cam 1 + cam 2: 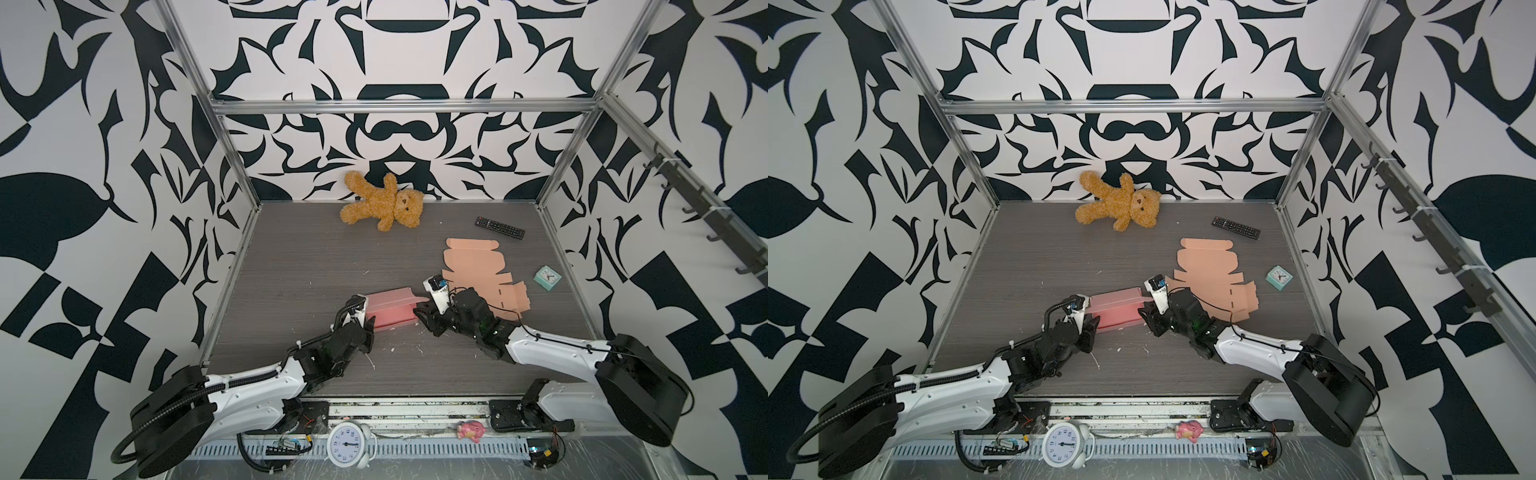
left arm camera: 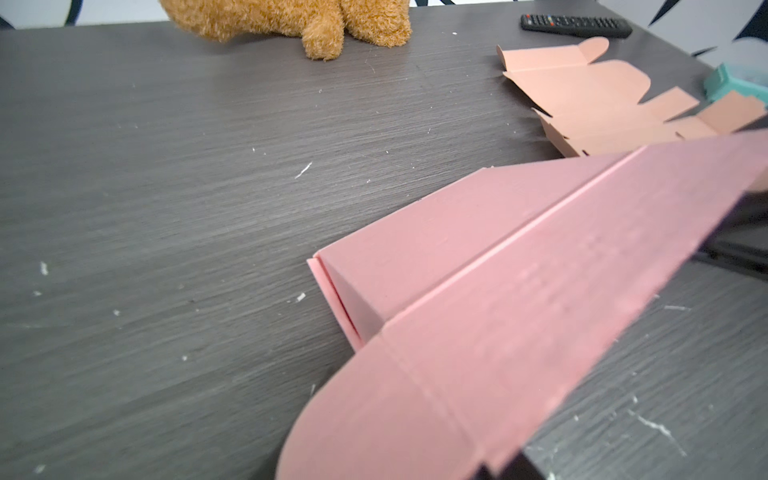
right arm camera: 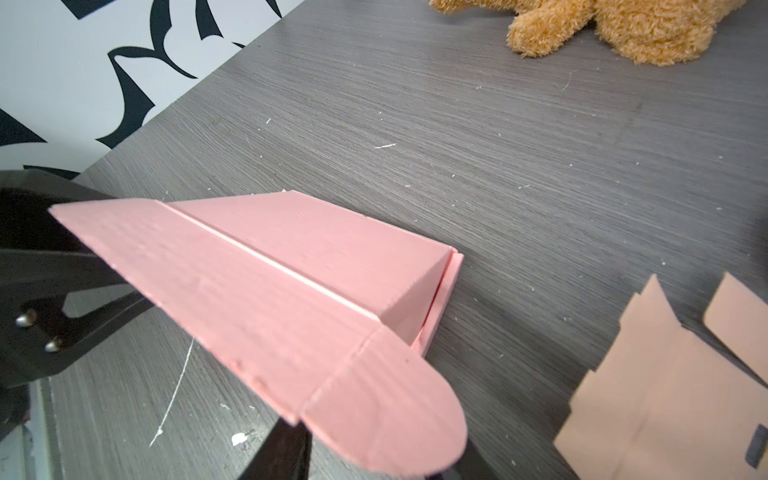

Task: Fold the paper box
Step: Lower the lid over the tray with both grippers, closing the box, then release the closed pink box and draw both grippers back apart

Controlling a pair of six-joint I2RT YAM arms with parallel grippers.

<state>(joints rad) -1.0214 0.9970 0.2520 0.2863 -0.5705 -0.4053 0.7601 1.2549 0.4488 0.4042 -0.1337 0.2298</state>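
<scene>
Well: grey wood-grain table (image 1: 311, 257), scuffed, flecked white, boxed in by black-and-white patterned walls. Pink paper box (image 1: 390, 311) sits front centre, its lid panel slanting over it, inside hidden. Left gripper (image 1: 368, 324) at its left end, right gripper (image 1: 420, 312) at its right end; both have their jaws part open. Flat tan box blank (image 1: 473, 266) lies nearby.

Your dark wood-grain worktop (image 1: 316, 257) carries the pink paper box (image 1: 390, 311) between the left jaws and the right jaws, a flat peach box blank (image 1: 478, 266) just beyond the right jaws, a teal clock (image 1: 547, 278) and black remote (image 1: 500, 227) farther out, and a teddy bear (image 1: 384, 203) well beyond both.
</scene>
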